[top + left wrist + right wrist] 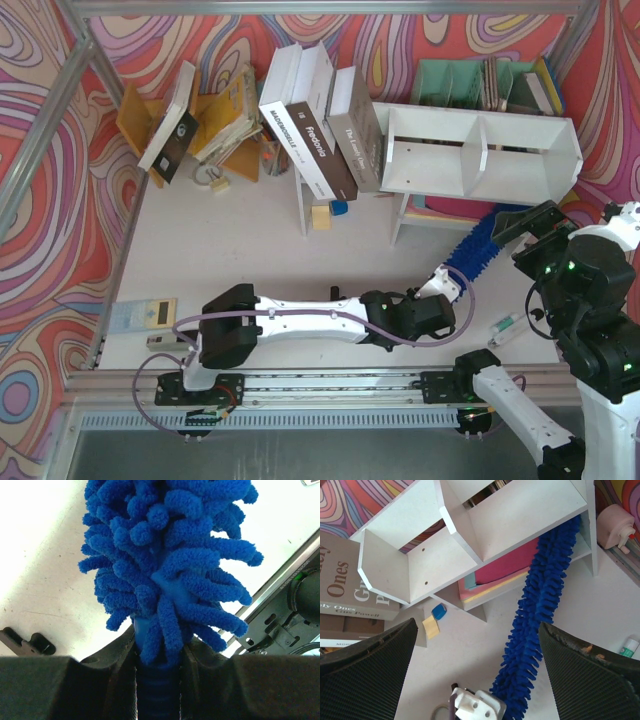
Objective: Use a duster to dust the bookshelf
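**Duster tip low at shelf's right end: lift, then sweep**

Left pincer (157, 662) is clamped tight on the duster (165, 570), gripping the handle just below the fluff. The head runs up and right over the surface (250, 250) to the bookshelf (482, 150). Its tip is at the lower right corner, beside the right leg. Right pincer (477, 675) has its jaws wide with nothing in them, and hovers above the duster's mid-length in front of the shelf.

Doing the step well, my read:
- Raise the tip off the bottom edge and lay the fluff flat along a board, not end-on.
- Use long strokes right to left and do each compartment separately, since the divider blocks a straight pass.
- Go light near the left end, where the leaning books (320, 130) look easy to topple.
- Move the right arm back, as it crowds the sweep path.

Counts:
- duster: 1
- bookshelf: 1, with 2 compartments and 1 divider
- arms: 2
- leaning books: about 5, but the spines overlap so I'm not sure
- teal file organizer (480, 85): 1
- yellow-orange rack (215, 120): 1
- small blocks: 1 blue (340, 207), 1 yellow (320, 217)
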Robot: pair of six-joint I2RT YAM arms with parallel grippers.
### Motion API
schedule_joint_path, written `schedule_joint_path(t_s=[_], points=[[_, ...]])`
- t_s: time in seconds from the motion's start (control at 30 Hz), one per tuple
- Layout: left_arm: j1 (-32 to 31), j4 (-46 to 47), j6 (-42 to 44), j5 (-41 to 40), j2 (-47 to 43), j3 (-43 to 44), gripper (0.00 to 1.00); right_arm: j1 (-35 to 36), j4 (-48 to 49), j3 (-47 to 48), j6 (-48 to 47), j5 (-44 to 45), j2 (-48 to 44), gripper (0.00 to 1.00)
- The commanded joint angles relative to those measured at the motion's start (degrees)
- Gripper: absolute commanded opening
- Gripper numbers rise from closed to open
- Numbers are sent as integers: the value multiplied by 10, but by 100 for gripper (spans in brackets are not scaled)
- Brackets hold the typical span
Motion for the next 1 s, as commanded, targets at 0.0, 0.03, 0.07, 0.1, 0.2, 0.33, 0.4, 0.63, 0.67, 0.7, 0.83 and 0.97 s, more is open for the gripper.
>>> schedule_joint_path(t_s=[0.0, 0.03, 0.07, 0.1, 0.2, 0.33, 0.4, 0.63, 0.67, 0.7, 0.83, 0.97], points=[[-2, 4, 16, 5, -22, 11, 0, 3, -2, 3, -6, 10, -3, 95], [-2, 9, 17, 2, -38, 5, 0, 3, -2, 2, -7, 10, -3, 95], [-3, 18, 17, -2, -50, -4, 0, 3, -3, 3, -7, 10, -2, 95], [-3, 26, 15, -3, -63, -13, 0, 3, -3, 4, -7, 10, -2, 95], [-4, 39, 12, -3, -90, -30, 0, 3, -1, 4, -6, 9, -1, 95], [-6, 52, 7, -3, -103, -47, 0, 4, 2, 4, -4, 7, 1, 95], [-5, 51, 4, -4, -92, -46, 0, 3, 4, 4, -5, 5, 1, 95], [5, 55, -7, -3, -54, -34, 0, 3, 2, 4, -3, 3, 0, 95], [6, 56, -5, -6, -50, -30, 0, 4, 1, 3, -3, 3, 1, 95], [5, 59, -4, -9, -47, -22, 0, 3, 1, 3, -3, 2, 0, 95], [5, 78, -6, -14, -36, 0, 0, 3, 0, -2, 0, 2, -3, 95], [6, 72, -14, -9, 2, 50, 0, 4, 2, -7, 1, 2, -6, 95]])
